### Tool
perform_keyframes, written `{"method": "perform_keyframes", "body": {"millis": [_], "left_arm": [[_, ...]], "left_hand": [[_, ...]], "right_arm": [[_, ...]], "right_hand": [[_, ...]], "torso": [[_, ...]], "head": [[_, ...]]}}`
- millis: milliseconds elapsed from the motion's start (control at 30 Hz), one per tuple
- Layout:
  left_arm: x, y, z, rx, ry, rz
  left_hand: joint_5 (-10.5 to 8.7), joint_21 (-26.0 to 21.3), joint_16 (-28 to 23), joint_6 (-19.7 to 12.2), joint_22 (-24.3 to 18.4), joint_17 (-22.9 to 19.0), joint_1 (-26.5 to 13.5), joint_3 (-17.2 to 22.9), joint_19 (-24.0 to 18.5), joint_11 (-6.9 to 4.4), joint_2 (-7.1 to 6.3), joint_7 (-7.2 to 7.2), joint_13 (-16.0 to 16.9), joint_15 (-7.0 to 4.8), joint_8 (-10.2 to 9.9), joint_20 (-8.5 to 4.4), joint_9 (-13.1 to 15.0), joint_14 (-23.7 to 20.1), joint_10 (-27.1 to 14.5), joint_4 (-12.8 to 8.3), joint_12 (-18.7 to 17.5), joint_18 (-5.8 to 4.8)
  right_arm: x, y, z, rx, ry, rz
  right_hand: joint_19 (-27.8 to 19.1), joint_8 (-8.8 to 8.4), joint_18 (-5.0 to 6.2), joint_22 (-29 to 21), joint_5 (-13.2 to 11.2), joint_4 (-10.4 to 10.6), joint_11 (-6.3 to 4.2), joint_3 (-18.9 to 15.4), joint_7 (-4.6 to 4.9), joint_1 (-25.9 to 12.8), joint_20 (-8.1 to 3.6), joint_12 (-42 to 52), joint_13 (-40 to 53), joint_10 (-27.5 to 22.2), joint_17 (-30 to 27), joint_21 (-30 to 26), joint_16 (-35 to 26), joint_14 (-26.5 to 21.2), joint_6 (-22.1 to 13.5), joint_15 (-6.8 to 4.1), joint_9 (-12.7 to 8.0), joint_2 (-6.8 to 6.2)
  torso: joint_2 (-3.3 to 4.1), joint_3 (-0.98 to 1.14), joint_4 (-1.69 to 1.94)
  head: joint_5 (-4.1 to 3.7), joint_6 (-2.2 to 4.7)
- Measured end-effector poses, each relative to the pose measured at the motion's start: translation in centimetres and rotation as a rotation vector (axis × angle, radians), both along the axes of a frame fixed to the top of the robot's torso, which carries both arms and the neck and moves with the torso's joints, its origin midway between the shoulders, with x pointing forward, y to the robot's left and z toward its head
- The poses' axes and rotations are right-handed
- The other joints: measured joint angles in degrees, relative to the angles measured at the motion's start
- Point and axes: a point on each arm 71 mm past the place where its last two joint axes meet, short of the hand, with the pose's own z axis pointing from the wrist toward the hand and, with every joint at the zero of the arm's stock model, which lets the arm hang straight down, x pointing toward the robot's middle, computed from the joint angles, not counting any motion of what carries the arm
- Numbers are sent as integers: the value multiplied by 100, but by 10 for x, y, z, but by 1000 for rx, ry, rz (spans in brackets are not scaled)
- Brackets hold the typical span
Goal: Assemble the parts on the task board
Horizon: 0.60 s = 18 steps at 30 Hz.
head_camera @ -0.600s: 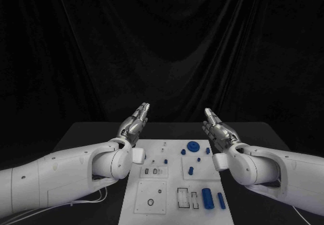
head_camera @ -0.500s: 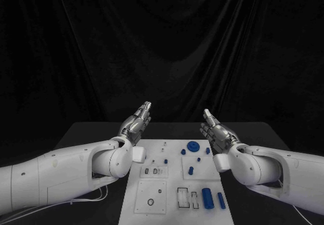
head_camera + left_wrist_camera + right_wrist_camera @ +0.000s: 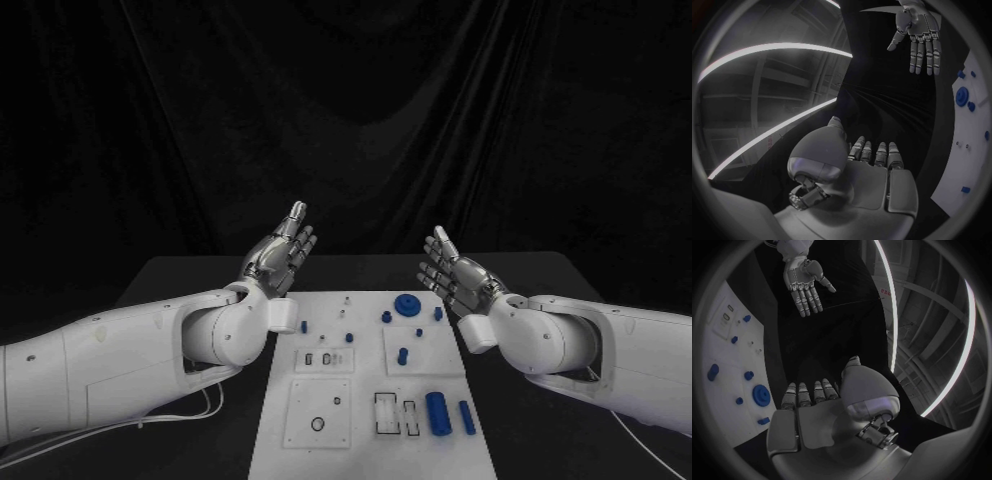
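A flat black surface (image 3: 188, 275) is stretching across the lower half of the frame. A dark pleated cloth curtain (image 3: 346, 110) is hanging behind it, covering the whole upper half.

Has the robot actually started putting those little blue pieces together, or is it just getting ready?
It looks like it is just getting ready. Nothing looks assembled by the hands yet: the blue parts lie scattered on the white task board. Nothing is in hand either: the left hand and right hand are raised above the board's far end, fingers apart and holding nothing. As far as I can tell, the whole job is left.
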Motion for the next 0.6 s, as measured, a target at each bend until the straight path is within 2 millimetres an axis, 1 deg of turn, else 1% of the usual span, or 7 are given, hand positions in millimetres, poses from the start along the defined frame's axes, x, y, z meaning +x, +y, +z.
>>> {"method": "perform_keyframes", "body": {"millis": [67, 233, 300, 400, 433, 533, 600], "left_arm": [[0, -2, 0, -8, -2, -2], [1, -3, 1, -18, -4, -4], [1, -2, 1, -18, -6, -2], [2, 2, 1, -4, -20, 2], [2, 4, 1, 4, -27, 4], [3, 9, 2, 40, -58, 6], [3, 12, 2, 63, -78, 4]], "left_hand": [[0, 0, 0, 17, 0, 0, 38, 0, 0, 32, -18, 17, 0, 0, 0, 0, 0, 0, 8, 0, 0, 0], [0, 0, 0, 43, -1, 1, 169, 0, 0, 89, -43, 52, -1, 0, 0, 0, 5, 0, 7, 0, 0, 0], [0, 0, 0, 15, -3, 1, 227, 0, 0, 112, -55, 80, -1, 0, 0, 0, 5, 0, -11, 0, 0, 0], [0, 0, 0, 12, -4, 2, 227, 0, 0, 154, -55, 83, -1, 0, 0, 0, 5, 0, -9, 0, 0, 3], [0, 0, 0, -7, -4, 2, 227, 0, 0, 154, -55, 102, -1, 0, 0, 0, 5, 0, -9, 0, 0, 52], [33, 0, 0, -27, -5, 2, 265, 51, 0, 204, -24, 122, -1, 0, 0, 0, 5, 0, -2, -2, 0, 92], [50, 0, 0, -26, -5, 3, 291, 50, 0, 214, -50, 121, -1, 0, 0, 0, 5, 0, -10, 0, 0, 93]], "right_arm": [[0, -2, 0, 1, 2, 7], [2, -9, -2, -5, -2, 21], [3, -12, -2, -15, -11, 31], [5, -15, -3, -37, -32, 52], [5, -15, -2, -45, -40, 60], [5, -17, -2, -77, -68, 88], [5, -18, -2, -104, -88, 105]], "right_hand": [[0, 0, 0, 0, 0, 0, 31, 0, 9, 0, 0, 0, 0, -7, 0, 0, 0, 0, 9, 0, 0, 0], [0, 0, 0, 0, -56, 0, 292, 0, 61, 31, 0, 0, 0, -4, 0, 0, 0, 0, 20, 0, 0, -31], [-3, 0, 0, 0, -119, 0, 423, 0, 61, 31, 122, 0, 0, 4, 0, 0, 0, 0, 20, 0, 0, -31], [0, 0, 0, 0, -118, 0, 447, 0, 108, 31, 206, 0, 0, -2, 0, 0, 0, 0, 5, 0, -1, -31], [-3, 0, 0, 0, -110, -1, 498, 2, 123, 65, 242, 0, 0, -1, 0, 0, 0, 0, 20, 0, -1, -65], [-2, 0, 0, 0, 13, -8, 594, 63, 228, 165, 334, 0, 0, -4, 0, 0, 0, 0, 50, 0, 7, -129], [-5, 1, 0, 0, 145, -18, 733, 140, 403, 343, 448, 0, 0, -4, 0, 0, 0, 0, 87, 0, 17, -144]], "torso": [[-2, 2, 1], [-3, 0, 9], [-3, 0, 9], [-2, -1, 5], [-3, 0, 1], [-4, 0, -2], [-5, 0, -2]], "head": [[-24, -13], [-25, -19], [-16, -1], [14, 21], [25, 21], [42, 9], [63, -1]]}}
